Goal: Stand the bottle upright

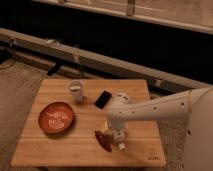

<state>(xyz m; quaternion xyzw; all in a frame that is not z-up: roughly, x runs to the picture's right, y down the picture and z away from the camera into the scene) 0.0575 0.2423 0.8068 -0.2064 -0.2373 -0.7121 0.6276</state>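
Observation:
The bottle [120, 144] is mostly hidden under my gripper; only a small pale end shows on the wooden table [60, 150], near the front edge right of centre. My gripper [116, 136] points down onto it from the white arm [155, 109], which reaches in from the right. A dark red-brown elongated object [103, 140] lies just left of the gripper, touching or nearly touching it.
A red-orange plate [56, 117] sits at the table's left. A short white cup [76, 91] stands at the back centre. A black phone [103, 99] lies next to the arm's wrist. A rail and dark wall run behind the table.

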